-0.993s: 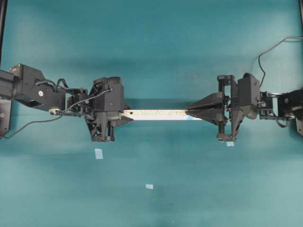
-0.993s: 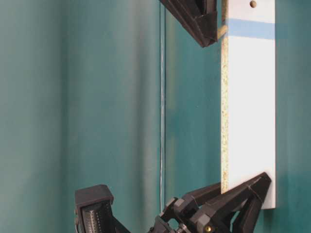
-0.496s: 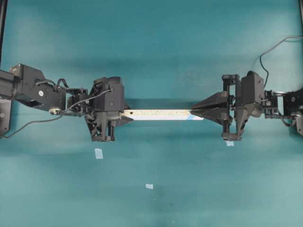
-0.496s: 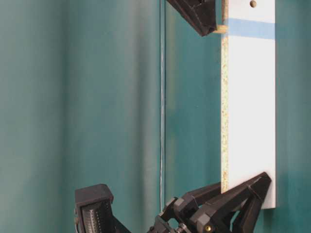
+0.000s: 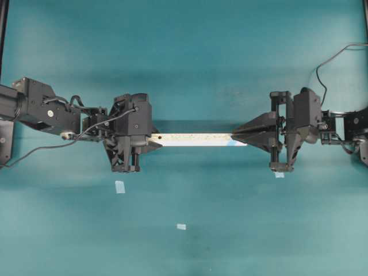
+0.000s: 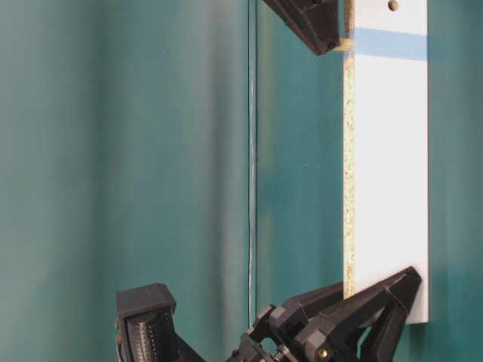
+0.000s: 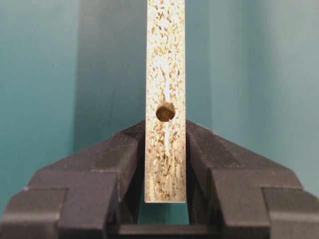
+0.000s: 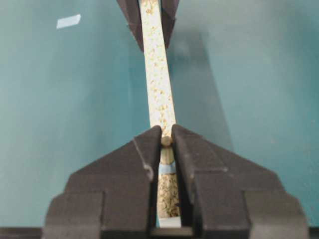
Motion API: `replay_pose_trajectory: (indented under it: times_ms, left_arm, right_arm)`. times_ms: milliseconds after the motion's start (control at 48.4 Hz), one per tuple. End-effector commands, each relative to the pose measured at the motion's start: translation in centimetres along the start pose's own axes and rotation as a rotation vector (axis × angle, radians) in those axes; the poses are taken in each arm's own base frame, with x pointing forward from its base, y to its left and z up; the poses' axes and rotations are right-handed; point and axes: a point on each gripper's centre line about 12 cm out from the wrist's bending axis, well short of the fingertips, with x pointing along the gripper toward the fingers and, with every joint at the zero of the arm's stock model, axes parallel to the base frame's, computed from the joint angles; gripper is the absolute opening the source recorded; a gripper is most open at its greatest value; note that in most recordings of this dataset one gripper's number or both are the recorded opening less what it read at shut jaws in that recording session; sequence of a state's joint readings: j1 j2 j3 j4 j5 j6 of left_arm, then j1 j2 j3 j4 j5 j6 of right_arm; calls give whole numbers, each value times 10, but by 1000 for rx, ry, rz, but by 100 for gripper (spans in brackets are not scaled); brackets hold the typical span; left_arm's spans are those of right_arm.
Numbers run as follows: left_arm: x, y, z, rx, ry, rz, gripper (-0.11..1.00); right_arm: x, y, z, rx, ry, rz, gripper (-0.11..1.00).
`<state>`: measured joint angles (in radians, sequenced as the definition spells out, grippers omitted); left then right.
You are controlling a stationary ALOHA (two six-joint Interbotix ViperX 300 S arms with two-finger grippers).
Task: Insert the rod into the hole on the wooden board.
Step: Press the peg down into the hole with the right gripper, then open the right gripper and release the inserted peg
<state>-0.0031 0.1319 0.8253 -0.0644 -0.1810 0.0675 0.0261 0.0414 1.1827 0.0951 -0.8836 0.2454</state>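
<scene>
Overhead, one wooden board [image 5: 192, 139] hangs clamped in the left gripper [image 5: 150, 140]; the right gripper [image 5: 237, 137], pinched on one rod [image 8: 166, 141], meets its far end (three tape squares [image 5: 119, 186] lie below).

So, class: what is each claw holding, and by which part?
Left claw clamps the board near its unmarked-hole end, on its two broad faces. Right claw pinches the peg by its sides.

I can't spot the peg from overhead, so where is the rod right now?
In the right wrist view the rod sits pinched in the right gripper, against the wooden board beside its blue mark.
</scene>
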Motion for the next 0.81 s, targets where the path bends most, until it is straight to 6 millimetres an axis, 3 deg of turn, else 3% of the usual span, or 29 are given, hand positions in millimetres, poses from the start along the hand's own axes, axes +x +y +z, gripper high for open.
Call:
replay_pose_trajectory:
  times_ms: [0, 786]
  left_arm:
    - [-2, 0, 11, 0, -32, 0, 32]
    - [-2, 0, 12, -2, -32, 0, 32]
  right_arm:
    - [0, 1, 1, 3, 19, -2, 9]
    - [-1, 0, -7, 5, 135, -29, 9]
